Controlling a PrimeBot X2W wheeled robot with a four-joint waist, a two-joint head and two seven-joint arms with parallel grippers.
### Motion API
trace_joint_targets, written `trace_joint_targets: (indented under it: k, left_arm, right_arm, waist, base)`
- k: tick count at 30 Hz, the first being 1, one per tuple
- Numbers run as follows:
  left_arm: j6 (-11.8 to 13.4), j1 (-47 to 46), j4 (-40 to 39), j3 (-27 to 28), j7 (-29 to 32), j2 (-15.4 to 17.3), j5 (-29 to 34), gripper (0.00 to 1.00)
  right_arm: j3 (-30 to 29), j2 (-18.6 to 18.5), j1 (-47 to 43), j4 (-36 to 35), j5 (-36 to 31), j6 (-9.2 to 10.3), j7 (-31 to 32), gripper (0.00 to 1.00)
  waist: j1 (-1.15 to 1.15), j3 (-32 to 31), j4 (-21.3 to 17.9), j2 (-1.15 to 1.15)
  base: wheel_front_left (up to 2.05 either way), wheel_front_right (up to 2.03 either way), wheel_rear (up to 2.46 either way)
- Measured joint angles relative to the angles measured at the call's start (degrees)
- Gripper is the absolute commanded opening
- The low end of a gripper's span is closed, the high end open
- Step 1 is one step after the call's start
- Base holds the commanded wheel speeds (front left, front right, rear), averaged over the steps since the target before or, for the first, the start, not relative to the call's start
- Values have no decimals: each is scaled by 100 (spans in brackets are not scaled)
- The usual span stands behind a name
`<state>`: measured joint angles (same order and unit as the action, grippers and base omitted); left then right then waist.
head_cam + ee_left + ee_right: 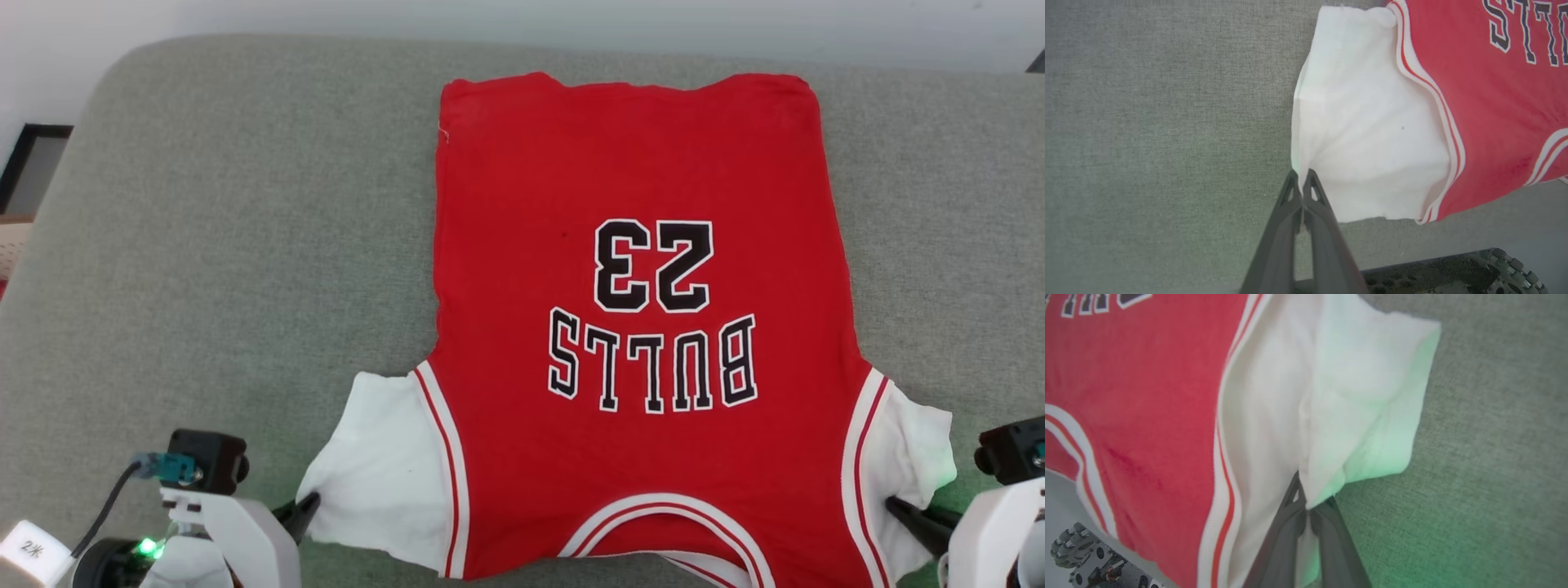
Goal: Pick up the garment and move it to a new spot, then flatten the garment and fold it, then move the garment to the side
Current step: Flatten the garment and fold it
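The garment (637, 327), a red jersey with white sleeves and black "BULLS 23" lettering, lies spread flat on the grey cushion, its collar toward me. My left gripper (309, 505) is shut on the edge of the left white sleeve (1363, 130); the left wrist view shows my left gripper (1301, 176) pinching that sleeve's hem. My right gripper (894, 506) is shut on the right white sleeve (1355, 396), with cloth caught between my right gripper's fingertips (1308, 500) in the right wrist view. The collar's near edge is near the cushion's front.
The grey cushion (229, 245) reaches wide to the left and beyond the jersey's hem. A dark frame (24, 155) stands at the far left edge. Part of the robot's wheeled base (1090, 559) shows below the cushion's front edge.
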<state>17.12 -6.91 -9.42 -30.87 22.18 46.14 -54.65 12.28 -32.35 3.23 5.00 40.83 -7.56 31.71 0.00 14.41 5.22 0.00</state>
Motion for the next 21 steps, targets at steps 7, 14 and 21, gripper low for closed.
trace_joint_targets:
  k: [7,14,21]
  left_arm:
    - [-75,-109,123,-49,-124,-92,97,0]
    - [-156,-213,124,-97,-231,-183,176,0]
    - [-313,-535,141,-191,-328,-375,283,0]
  right_arm:
    - [-192,158,46,-472,-180,-14,401,100]
    - [-999,178,41,-1655,-181,3,928,100]
    - [-1454,649,1192,-2012,-630,3,790,100]
  waist:
    - [0,90,12,0]
    - [0,206,48,0]
    - [0,468,156,0]
  base:
    - [0,0,0]
    - [0,0,0]
    - [0,0,0]
